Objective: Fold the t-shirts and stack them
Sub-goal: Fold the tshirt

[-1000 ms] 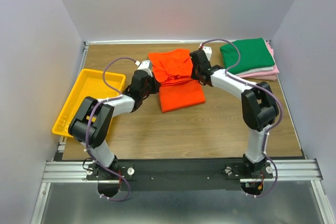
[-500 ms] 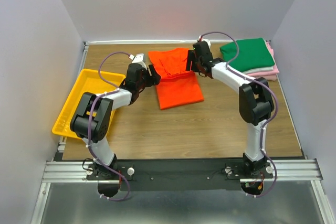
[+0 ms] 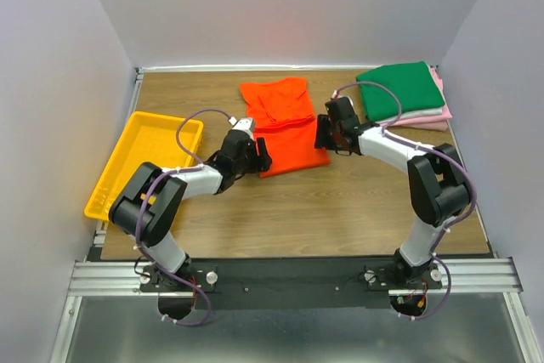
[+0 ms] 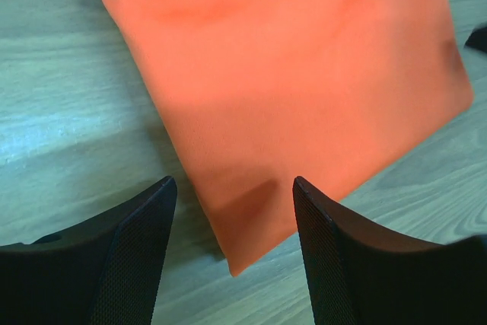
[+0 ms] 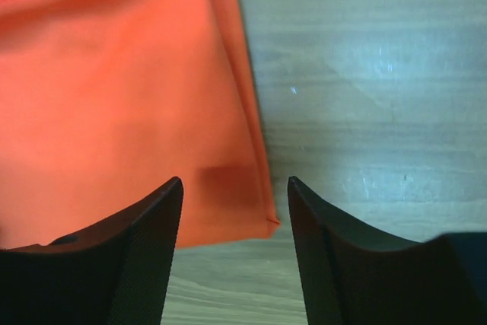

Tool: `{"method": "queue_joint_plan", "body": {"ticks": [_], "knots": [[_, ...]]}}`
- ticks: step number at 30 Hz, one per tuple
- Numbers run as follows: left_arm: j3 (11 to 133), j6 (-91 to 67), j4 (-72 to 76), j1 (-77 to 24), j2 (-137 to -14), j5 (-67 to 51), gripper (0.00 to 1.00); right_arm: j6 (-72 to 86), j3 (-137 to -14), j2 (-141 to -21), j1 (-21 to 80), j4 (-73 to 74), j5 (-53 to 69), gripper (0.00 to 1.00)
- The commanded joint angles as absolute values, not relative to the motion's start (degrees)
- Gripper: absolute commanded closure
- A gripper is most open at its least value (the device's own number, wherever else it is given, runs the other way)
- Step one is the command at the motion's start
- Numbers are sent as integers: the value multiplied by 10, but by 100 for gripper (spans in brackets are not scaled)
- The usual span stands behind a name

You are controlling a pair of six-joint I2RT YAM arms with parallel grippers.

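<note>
T-shirt point(image 3: 289, 144) corners between parted jaws

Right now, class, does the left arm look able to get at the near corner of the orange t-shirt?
Probably yes. The left tool is open and poised at that corner of the orange t-shirt, which lies flat on the table with nothing between them.

From your left wrist, the orange shirt point(image 4: 304, 74) runs off the top edge. From your right wrist, the top and left edges crop the orange shirt point(image 5: 114, 112). Overhead, the green shirt point(image 3: 404, 87) hides all but thin edges of the pink shirt point(image 3: 444, 110) beneath.
</note>
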State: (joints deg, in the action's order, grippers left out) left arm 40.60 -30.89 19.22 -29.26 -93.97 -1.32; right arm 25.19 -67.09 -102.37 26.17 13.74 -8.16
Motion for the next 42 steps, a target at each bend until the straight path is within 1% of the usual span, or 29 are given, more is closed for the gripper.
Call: {"method": "queue_joint_plan", "body": {"ticks": [1,10,12,14,15,16,17,18,20,21,23,24,27,31,32,33,36,37,40,41,42], "knots": [[401,-322,157,-312,-912,47,30,269,-623,-996,263,135,-62,37],[398,-339,131,-345,-931,84,32,277,-568,-979,263,120,-47,47],[394,-344,131,-348,-935,88,33,277,-560,-981,263,114,-40,49],[393,-345,138,-350,-945,87,38,276,-556,-987,263,108,-33,53],[393,-344,140,-351,-948,86,41,275,-555,-990,263,107,-32,55],[394,-344,141,-352,-955,85,48,272,-556,-996,263,106,-30,60],[394,-343,141,-353,-959,86,50,271,-557,-999,263,105,-30,62],[394,-342,144,-353,-961,86,58,266,-558,-1002,263,104,-29,66],[394,-342,146,-353,-966,87,65,264,-559,-1007,263,104,-31,70],[393,-341,145,-353,-967,87,78,263,-559,-1008,262,104,-31,77],[392,-338,145,-354,-966,87,92,262,-554,-1004,262,104,-23,83],[390,-338,146,-354,-962,86,100,262,-548,-996,263,104,-16,90],[387,-333,141,-356,-953,85,100,259,-533,-976,263,105,-5,99],[369,-330,113,-362,-919,89,100,274,-485,-922,265,114,34,99],[364,-332,107,-368,-897,89,100,279,-464,-892,272,119,42,100],[353,-334,92,-376,-871,88,100,286,-455,-863,282,130,40,100],[326,-344,72,-390,-827,86,100,299,-430,-818,303,164,30,100],[319,-355,61,-396,-796,80,100,311,-416,-804,317,173,25,100],[287,-387,39,-434,-738,72,100,343,-385,-749,348,204,18,100],[275,-401,31,-463,-724,75,100,354,-379,-719,358,219,17,100],[275,-414,19,-463,-714,81,100,364,-371,-705,366,227,16,99]]}}
